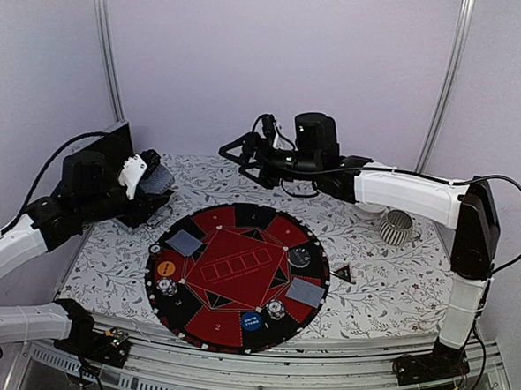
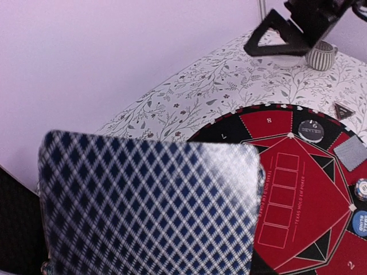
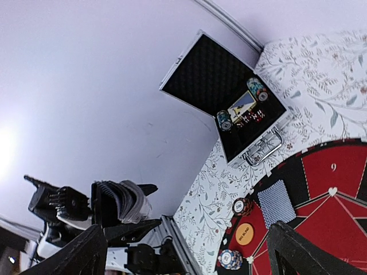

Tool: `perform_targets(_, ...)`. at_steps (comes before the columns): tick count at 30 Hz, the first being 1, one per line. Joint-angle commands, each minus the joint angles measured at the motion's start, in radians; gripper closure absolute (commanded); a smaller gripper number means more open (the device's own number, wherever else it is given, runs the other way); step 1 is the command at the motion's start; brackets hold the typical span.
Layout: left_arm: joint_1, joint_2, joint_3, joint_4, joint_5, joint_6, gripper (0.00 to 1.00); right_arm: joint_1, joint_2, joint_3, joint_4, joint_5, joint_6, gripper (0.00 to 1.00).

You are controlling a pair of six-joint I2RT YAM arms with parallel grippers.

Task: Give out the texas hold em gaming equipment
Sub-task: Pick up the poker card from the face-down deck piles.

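My left gripper (image 1: 151, 185) is shut on a deck of blue-checked cards (image 1: 158, 180), held above the table's left side; the deck (image 2: 149, 206) fills the left wrist view and hides the fingers. On the round red and black poker mat (image 1: 238, 273) lie two face-down cards (image 1: 185, 242) (image 1: 305, 291), an orange button (image 1: 165, 266), a blue button (image 1: 251, 320), chip stacks (image 1: 166, 286) (image 1: 276, 309) and a dealer disc (image 1: 299, 256). A black-red triangle marker (image 1: 342, 272) lies just right of the mat. My right gripper (image 1: 245, 155) is open and empty, raised above the back of the table.
An open black case (image 3: 229, 97) with chips and cards stands at the table's back left. A ribbed grey cup (image 1: 396, 227) stands at the right, beside a white bowl (image 1: 370, 209) partly hidden under my right arm.
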Motion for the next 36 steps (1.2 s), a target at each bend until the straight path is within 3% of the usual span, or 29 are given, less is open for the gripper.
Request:
perform_targets(1, -0.058, 0.014, 0.021, 0.034, 0.079, 0.088, 0.56, 0.017, -0.085, -0.012, -0.141, -0.047, -0.402, 0.01)
perform_targets(7, -0.154, 0.129, 0.11, 0.021, 0.056, 0.181, 0.56, 0.012, -0.124, -0.003, -0.198, -0.165, -0.529, 0.01)
perform_targets(17, -0.183, 0.309, 0.188, 0.04, 0.15, 0.179, 0.56, 0.021, -0.057, 0.035, -0.246, -0.252, -0.563, 0.02)
perform_targets(29, -0.189, 0.308, 0.139, 0.09, 0.213, 0.165, 0.56, 0.039, 0.136, 0.226, -0.246, -0.245, -0.514, 0.06)
perform_targets(36, -0.189, 0.286, 0.118, 0.105, 0.177, 0.164, 0.56, 0.033, 0.093, 0.18, -0.289, -0.12, -0.538, 0.09)
